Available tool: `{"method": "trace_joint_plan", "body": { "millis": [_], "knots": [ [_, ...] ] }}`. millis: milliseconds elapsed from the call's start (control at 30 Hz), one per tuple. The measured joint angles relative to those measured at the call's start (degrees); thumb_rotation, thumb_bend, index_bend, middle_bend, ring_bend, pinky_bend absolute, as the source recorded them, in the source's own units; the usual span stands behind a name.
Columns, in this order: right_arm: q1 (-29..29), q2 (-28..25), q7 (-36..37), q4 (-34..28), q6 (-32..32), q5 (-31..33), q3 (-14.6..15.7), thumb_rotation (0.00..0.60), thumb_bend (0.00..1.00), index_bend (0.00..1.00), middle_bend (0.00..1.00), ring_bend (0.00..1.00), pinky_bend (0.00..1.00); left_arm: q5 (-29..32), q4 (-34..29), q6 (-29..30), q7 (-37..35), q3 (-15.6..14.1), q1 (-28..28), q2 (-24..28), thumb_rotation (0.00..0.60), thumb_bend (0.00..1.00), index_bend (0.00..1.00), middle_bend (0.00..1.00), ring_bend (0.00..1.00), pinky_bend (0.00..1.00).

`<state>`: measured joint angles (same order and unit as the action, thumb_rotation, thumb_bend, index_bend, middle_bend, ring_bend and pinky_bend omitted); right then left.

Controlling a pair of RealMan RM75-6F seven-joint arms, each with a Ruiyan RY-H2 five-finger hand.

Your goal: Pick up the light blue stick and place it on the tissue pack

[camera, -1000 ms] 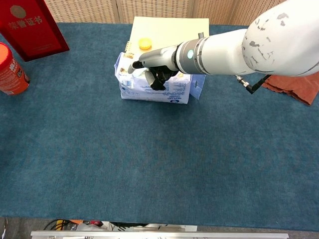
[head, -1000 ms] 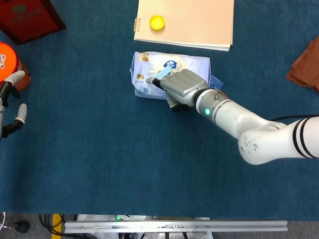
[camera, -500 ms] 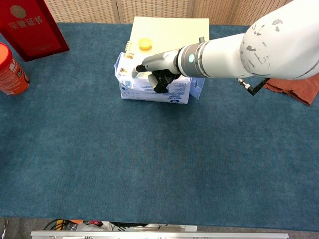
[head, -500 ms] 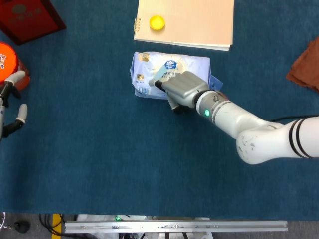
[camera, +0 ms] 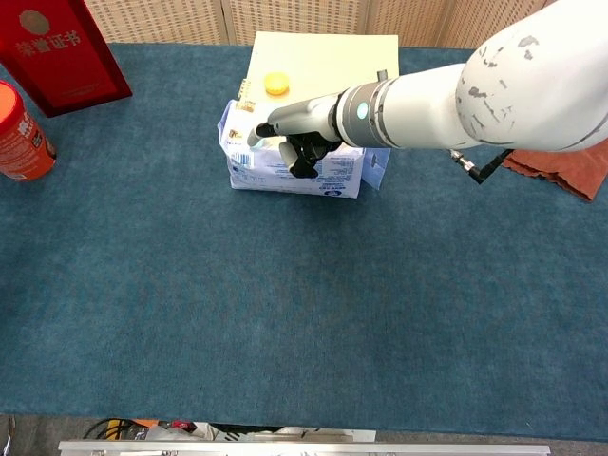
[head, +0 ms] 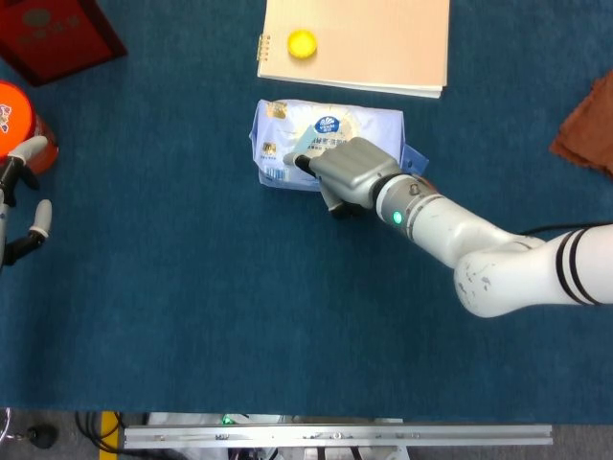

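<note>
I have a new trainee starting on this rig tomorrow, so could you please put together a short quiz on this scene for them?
1. True or false: the right hand is over the tissue pack.
2. Which item lies on the notebook? A) a yellow cap B) a red can C) a brown cloth
3. Fill in: the left hand sits at the ____ edge of the head view, holding nothing.

Key:
1. True. The light blue stick shows at its fingertips, over the pack.
2. A, the yellow cap.
3. Left.
</note>
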<state>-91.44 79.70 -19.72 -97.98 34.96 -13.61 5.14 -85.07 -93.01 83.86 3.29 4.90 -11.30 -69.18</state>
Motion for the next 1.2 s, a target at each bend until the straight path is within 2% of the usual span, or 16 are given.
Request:
{"method": "trace_joint_plan", "body": {
  "millis": [533, 900, 1200],
  "knots": [
    [0.60, -1.33, 0.28, -1.13, 0.74, -0.61, 0.35, 0.600, 1.00, 0.03, 1.00, 1.00, 1.00, 0.04, -0.05, -0.25, 0.28, 0.08, -0.06, -0.10, 0.600, 0.42, 0.19, 0.47, 0.56, 0.62],
    [0.49, -0.13, -0.42, 0.61, 0.02, 0.92, 1.57, 0.600, 1.00, 0.04, 1.00, 1.00, 1.00, 0.15, -0.12, -0.25, 0.52, 0.01, 0.10, -0.09, 0.600, 0.42, 0.19, 0.47, 0.56, 0.62],
    [1.24, -1.41, 0.40, -1.11, 0.74, -0.82, 0.03, 0.600, 1.00, 0.04, 1.00, 1.00, 1.00, -0.01, -0.28, 0.06, 0.42, 0.12, 0.21, 0.07, 0.600, 0.42, 0.19, 0.47, 0.56, 0.62]
  ]
}}
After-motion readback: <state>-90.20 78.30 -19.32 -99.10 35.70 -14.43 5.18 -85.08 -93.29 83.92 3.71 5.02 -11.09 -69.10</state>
